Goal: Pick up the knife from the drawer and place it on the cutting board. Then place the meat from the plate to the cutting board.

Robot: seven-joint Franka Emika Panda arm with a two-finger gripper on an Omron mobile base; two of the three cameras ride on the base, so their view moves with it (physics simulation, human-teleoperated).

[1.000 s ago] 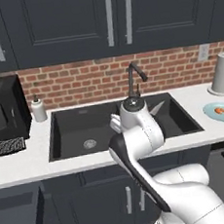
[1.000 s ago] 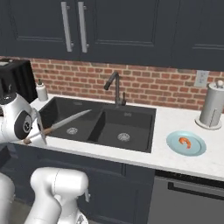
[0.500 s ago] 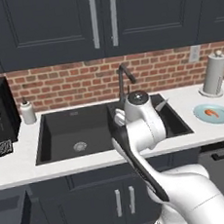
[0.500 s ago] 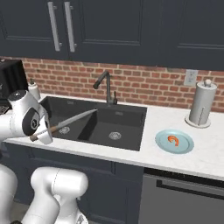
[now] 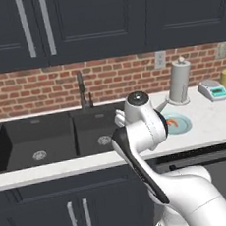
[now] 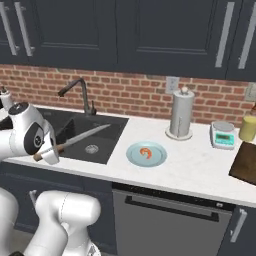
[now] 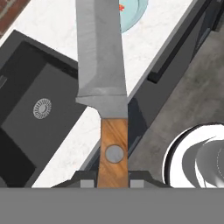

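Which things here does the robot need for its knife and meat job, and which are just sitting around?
Needed for the job:
- knife, shut in the gripper
- meat
- plate
- cutting board

Just sitting around:
- paper towel roll
- kitchen scale
- sink
- tap

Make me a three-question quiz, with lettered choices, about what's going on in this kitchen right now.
1. Where does the meat lie? A in the sink; B on the plate; C on the cutting board.
2. What colour is the plate? A light blue-green; B red; C black.
3. What is the gripper doing? A hanging open; B gripping the tap; C holding the knife.

Answers: 1 B, the orange-red piece sits on the plate. 2 A, it looks pale blue-green on the white counter. 3 C, the wooden handle sits between the fingertips.
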